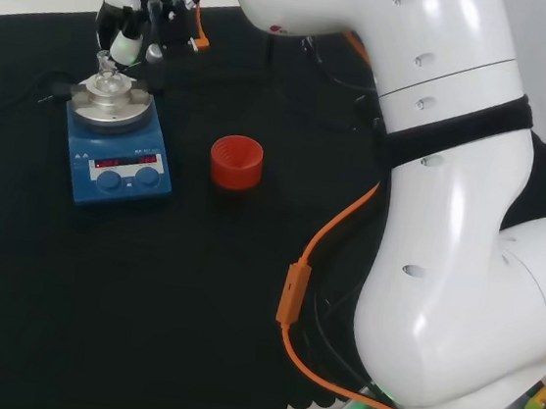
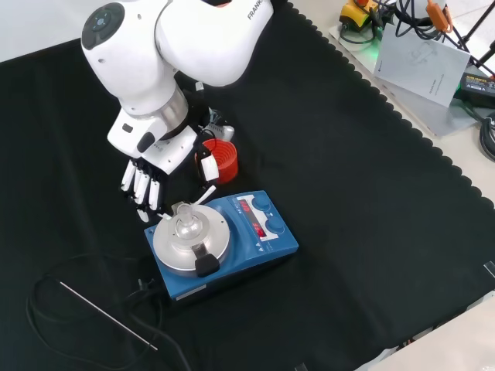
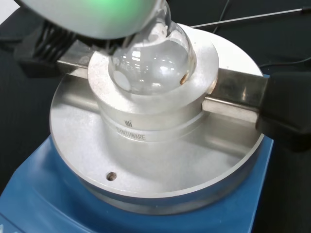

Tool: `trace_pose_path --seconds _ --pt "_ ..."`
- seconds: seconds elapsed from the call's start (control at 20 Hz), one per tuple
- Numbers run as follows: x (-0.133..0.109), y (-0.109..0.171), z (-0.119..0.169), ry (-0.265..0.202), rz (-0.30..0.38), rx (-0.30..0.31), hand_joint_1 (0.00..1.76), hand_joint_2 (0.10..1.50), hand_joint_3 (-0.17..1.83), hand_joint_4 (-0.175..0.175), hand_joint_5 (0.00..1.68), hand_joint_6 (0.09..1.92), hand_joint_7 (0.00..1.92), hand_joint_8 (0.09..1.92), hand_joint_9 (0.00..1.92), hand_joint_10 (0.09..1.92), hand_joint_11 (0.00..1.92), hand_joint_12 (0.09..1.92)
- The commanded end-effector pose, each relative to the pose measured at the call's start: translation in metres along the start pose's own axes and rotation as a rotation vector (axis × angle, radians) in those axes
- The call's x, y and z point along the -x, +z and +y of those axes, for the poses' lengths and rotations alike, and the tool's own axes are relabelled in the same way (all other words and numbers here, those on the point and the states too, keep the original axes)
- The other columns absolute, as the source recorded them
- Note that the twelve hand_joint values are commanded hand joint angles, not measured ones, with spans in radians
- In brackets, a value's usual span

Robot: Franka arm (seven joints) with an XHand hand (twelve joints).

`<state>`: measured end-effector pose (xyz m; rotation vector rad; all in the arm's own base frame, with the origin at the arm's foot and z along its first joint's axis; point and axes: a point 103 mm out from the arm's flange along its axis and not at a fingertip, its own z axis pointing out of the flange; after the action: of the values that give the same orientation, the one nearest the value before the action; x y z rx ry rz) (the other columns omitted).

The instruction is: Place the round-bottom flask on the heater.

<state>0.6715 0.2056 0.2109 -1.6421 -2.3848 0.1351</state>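
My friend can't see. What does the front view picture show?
A clear round-bottom flask sits in the metal block on a blue heater. The robot's hand hangs just above it, beside a red ribbed ring on black cloth.

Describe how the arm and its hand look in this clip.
The arm is glossy white, with bulky rounded links, a black band at one joint and a round grey cap in the front view. An orange cable runs along it. The hand is black and white, with white-tipped fingers.

The clear round-bottom flask (image 3: 150,63) sits in the heater (image 3: 155,145)'s metal block, seemingly tilted slightly.
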Motion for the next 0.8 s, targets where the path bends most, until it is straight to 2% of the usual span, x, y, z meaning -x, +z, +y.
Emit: trace_pose_path --seconds 0.05,0.4,0.6,0.8 --pt "0.000 -0.002 -0.004 0.001 -0.007 0.003 1.03 0.45 1.08 -0.020 0.76 0.81 0.52 0.60 0.71 0.54 0.43 1.25" --pt "0.007 -0.018 -0.018 0.010 -0.001 0.031 1.01 0.43 1.08 -0.028 0.57 0.77 0.48 0.61 0.67 0.56 0.38 1.27" --pt "0.015 -0.032 -0.033 0.025 0.001 0.045 0.99 0.42 1.09 -0.030 0.45 0.64 0.47 0.62 0.65 0.59 0.36 1.29" --pt "0.022 -0.044 -0.051 0.041 0.003 0.059 0.98 0.42 1.08 -0.028 0.44 0.55 0.45 0.63 0.63 0.61 0.35 1.30"
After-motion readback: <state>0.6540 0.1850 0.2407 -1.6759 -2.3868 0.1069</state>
